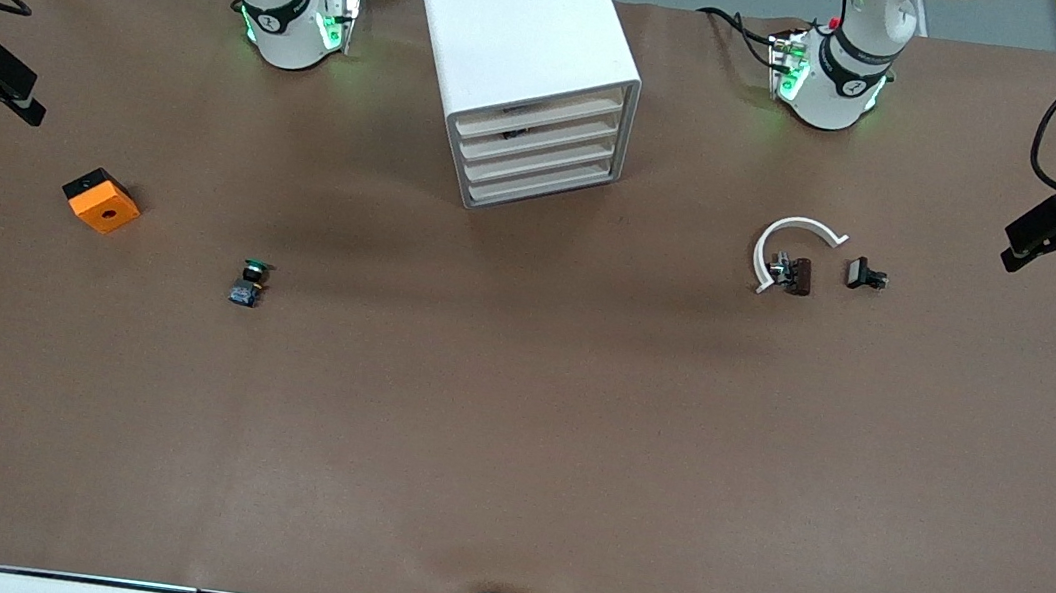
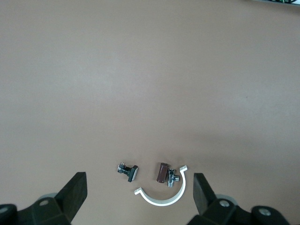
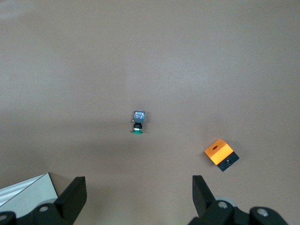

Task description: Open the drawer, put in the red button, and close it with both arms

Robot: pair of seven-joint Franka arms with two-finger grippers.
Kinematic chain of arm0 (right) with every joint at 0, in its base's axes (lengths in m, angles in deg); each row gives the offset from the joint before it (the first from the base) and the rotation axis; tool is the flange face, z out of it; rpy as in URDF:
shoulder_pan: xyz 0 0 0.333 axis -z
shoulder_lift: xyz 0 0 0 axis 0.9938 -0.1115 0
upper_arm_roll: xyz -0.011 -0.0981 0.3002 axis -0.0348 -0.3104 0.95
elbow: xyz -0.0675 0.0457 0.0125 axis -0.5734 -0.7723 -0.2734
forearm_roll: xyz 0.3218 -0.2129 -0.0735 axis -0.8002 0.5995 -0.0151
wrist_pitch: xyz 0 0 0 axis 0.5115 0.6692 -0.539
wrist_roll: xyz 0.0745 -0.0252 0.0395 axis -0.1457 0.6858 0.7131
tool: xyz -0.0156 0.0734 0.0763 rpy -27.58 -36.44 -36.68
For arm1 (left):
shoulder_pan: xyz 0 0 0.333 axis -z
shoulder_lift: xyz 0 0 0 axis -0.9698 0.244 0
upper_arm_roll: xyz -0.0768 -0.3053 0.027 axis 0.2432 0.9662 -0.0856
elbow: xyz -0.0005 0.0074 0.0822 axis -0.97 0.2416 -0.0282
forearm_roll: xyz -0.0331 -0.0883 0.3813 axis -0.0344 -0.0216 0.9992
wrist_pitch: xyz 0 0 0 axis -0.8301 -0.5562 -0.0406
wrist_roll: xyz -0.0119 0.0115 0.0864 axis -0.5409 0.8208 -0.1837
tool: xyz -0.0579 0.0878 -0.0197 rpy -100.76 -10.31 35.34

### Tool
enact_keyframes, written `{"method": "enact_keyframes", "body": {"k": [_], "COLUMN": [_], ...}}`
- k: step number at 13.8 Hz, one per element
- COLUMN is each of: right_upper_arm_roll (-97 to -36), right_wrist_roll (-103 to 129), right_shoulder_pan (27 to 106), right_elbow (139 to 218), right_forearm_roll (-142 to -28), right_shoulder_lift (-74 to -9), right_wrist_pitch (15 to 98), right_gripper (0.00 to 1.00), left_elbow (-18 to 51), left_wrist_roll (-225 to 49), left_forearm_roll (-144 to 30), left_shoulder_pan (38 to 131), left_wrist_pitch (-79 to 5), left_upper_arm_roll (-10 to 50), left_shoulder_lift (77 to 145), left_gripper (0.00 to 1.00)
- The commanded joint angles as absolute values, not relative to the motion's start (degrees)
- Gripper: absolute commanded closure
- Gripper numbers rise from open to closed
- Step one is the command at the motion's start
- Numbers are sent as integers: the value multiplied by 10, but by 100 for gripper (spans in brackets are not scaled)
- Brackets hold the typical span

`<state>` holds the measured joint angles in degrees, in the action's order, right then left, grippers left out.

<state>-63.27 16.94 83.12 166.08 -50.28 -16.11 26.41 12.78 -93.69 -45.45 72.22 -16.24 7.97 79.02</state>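
The white drawer cabinet (image 1: 519, 44) stands between the two arm bases, its four drawer fronts (image 1: 540, 157) all shut. The red button is in view. A twin switch with a green cap (image 1: 250, 283) lies on the table toward the right arm's end; it also shows in the right wrist view (image 3: 138, 123). My right gripper (image 1: 33, 100) is open and empty at the right arm's end of the table (image 3: 138, 183). My left gripper (image 1: 1010, 247) is open and empty at the left arm's end (image 2: 139, 180).
An orange block (image 1: 101, 200) lies toward the right arm's end (image 3: 221, 153). A white curved clip (image 1: 796, 244), the red button (image 1: 801, 276) and a small black part (image 1: 864, 274) lie toward the left arm's end. A corner of the cabinet (image 3: 28, 190) shows in the right wrist view.
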Motion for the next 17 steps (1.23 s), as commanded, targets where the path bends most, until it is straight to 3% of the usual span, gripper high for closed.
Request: {"method": "enact_keyframes", "body": {"k": [1,17], "right_upper_arm_roll": [-624,-622], "right_wrist_roll": [166,165], "right_shoulder_pan": [842,841], "right_elbow": [1653,1650], "right_forearm_roll": [-497,-463], "right_shoulder_lift": [-160,-160], "right_wrist_pitch": [257,249], "right_gripper": [0,0], "left_elbow": [148,119], "left_wrist_roll": [-929,-926], "left_forearm_roll": [-463,-464], "left_shoulder_pan": [717,723], "left_wrist_pitch": [-158,-119], "left_upper_arm_roll": [81,85], "left_shoulder_lift": [767,780], "left_gripper": [0,0]}}
